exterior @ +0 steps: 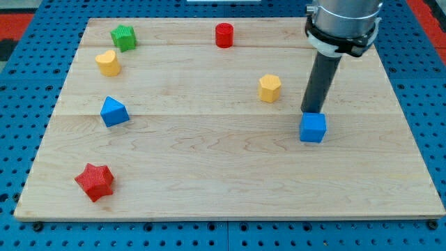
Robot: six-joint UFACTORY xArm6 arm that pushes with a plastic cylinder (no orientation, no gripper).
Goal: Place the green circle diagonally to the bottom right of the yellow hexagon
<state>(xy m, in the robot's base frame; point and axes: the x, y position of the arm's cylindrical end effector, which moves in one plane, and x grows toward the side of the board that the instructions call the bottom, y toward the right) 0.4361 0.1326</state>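
Touching down at the top edge of the blue cube (313,128), my tip (312,112) sits right against it, on the view's right side of the wooden board (223,181). No fingers on this rig, just a dark rod, so nothing opens, closes or holds anything. Yellow hexagon (270,88) is near, up and to the view's left of the tip, not touching. Green circle: can't find one; the only green block in sight is a green star (123,37) at the view's top left. Yellow heart (107,63) just below it. Red cylinder (224,35) top centre. Blue triangular block (113,111) on the left, mid-height. Red star (95,181) bottom left, well apart from everything.
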